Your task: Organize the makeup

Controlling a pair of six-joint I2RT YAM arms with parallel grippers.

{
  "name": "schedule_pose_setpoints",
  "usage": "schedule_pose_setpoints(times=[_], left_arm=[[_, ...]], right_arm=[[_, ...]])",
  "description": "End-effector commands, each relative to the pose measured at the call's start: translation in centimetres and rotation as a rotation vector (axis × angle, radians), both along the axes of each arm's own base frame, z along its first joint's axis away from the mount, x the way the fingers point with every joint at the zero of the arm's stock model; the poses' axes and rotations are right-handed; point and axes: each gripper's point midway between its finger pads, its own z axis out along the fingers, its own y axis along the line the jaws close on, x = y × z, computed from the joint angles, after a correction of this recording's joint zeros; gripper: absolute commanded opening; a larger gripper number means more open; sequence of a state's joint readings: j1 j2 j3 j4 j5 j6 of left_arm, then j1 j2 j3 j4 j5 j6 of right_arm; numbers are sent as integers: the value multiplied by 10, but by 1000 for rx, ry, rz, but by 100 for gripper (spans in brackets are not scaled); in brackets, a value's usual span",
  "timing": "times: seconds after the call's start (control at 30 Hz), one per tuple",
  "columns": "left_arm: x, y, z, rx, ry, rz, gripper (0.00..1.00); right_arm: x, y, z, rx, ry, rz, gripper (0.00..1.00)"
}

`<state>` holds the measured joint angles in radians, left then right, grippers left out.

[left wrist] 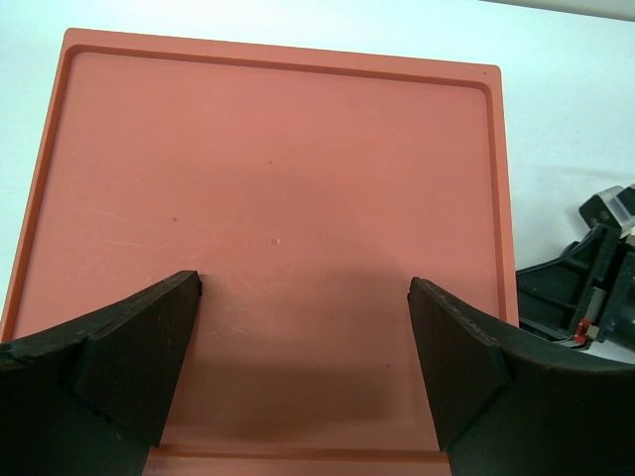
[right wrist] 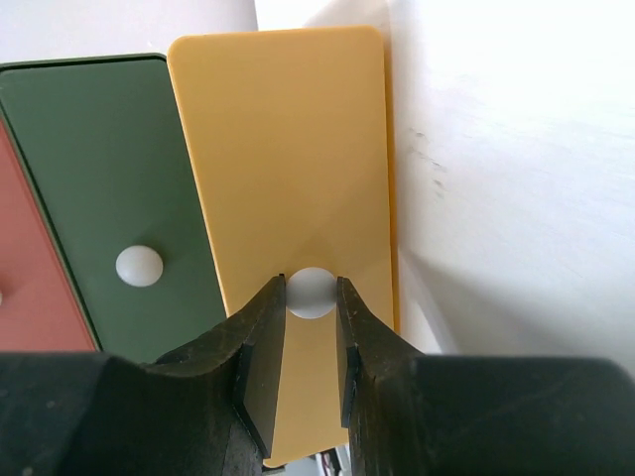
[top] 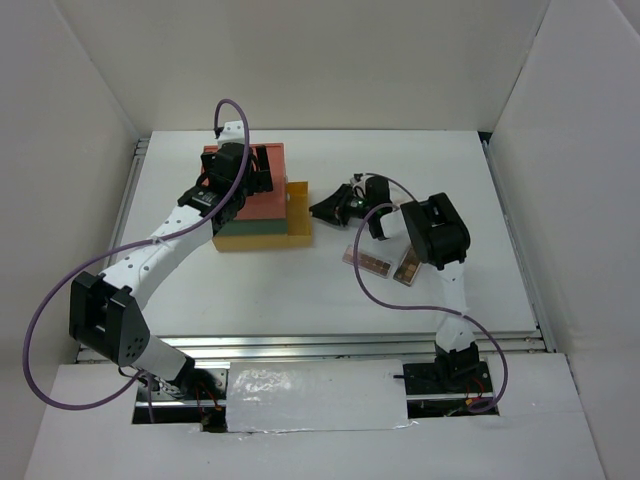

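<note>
Two long brownish eyeshadow palettes (top: 368, 262) (top: 408, 268) lie on the white table under my right arm. The other makeup is out of view. My right gripper (right wrist: 312, 297) is shut on the white knob (right wrist: 312, 291) of the yellow drawer (right wrist: 288, 159). In the top view this gripper (top: 318, 209) meets the yellow drawer (top: 298, 212), which sticks out from the stacked box. My left gripper (left wrist: 306, 337) is open and empty, just above the box's orange top (left wrist: 268, 178). In the top view it (top: 250, 185) sits over the box.
The stacked drawer box (top: 262, 212) stands left of the table's centre. The green drawer front (right wrist: 99, 178) with its white knob (right wrist: 139, 266) is beside the yellow one. White walls enclose the table on three sides. My right gripper shows at the left wrist view's edge (left wrist: 595, 288).
</note>
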<state>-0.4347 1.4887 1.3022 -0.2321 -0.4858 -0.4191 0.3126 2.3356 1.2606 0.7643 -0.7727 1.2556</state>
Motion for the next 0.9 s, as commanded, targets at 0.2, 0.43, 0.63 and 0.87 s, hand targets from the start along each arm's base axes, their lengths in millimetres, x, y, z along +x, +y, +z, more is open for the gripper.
schedule_pose_setpoints(times=[0.2, 0.43, 0.63, 0.87], left_arm=[[-11, 0, -20, 13, 66, -13, 99], [-11, -2, -20, 8, 69, -16, 99], [-11, -2, -20, 6, 67, -18, 99], [-11, -5, -18, 0, 64, -26, 99]], right_arm=[[1, -38, 20, -35, -50, -18, 4], [7, -61, 23, -60, -50, -46, 3], [9, -68, 33, -59, -81, -48, 17], [-5, -78, 61, -168, -182, -78, 99]])
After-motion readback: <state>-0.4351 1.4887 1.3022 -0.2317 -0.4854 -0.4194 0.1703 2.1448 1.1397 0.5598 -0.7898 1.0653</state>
